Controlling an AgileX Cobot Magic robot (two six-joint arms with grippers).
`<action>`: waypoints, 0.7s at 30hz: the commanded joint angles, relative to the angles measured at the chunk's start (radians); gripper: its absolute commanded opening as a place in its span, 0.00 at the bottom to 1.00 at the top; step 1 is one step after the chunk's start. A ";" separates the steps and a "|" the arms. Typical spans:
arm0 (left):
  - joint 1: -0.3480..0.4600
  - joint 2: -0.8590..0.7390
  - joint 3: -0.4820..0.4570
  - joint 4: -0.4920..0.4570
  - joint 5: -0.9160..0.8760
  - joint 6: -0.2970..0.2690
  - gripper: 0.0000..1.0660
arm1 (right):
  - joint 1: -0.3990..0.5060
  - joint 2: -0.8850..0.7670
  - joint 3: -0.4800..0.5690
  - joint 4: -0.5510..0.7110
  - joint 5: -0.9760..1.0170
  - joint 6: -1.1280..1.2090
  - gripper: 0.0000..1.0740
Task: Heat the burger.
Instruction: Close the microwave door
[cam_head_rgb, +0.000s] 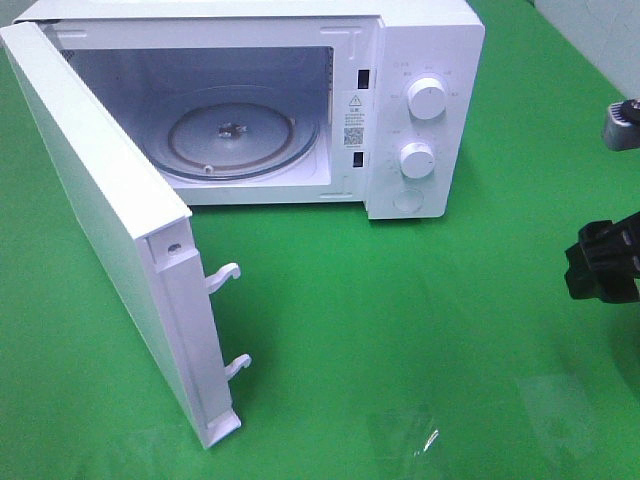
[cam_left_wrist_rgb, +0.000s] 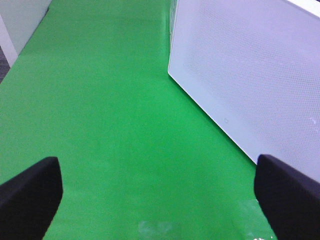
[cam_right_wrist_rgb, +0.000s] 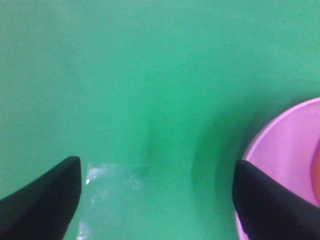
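The white microwave (cam_head_rgb: 425, 60) stands at the back with its door (cam_head_rgb: 90, 220) swung wide open to the left. Its glass turntable (cam_head_rgb: 235, 135) is bare. The burger does not show clearly. In the right wrist view only an orange sliver (cam_right_wrist_rgb: 316, 175) lies on a round pink plate (cam_right_wrist_rgb: 285, 150) at the frame's edge. My right gripper (cam_right_wrist_rgb: 157, 200) is open and empty over the green cloth, beside the plate. My left gripper (cam_left_wrist_rgb: 160, 200) is open and empty, high over the cloth by the door's outer face (cam_left_wrist_rgb: 260, 75).
Two latch hooks (cam_head_rgb: 225, 275) stick out from the door's inner edge. The right arm (cam_head_rgb: 605, 262) hangs at the right edge of the exterior view. The knobs (cam_head_rgb: 427, 98) are on the microwave's right panel. Green cloth (cam_head_rgb: 400, 330) covers the table.
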 joint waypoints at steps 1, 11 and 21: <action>0.001 -0.005 0.000 -0.003 -0.013 -0.004 0.92 | -0.001 -0.058 -0.005 0.133 0.049 -0.137 0.73; 0.001 -0.005 0.000 -0.003 -0.013 -0.004 0.92 | -0.001 -0.353 0.011 0.189 0.215 -0.210 0.73; 0.001 -0.005 0.000 -0.003 -0.013 -0.004 0.92 | -0.004 -0.658 0.058 0.156 0.283 -0.180 0.73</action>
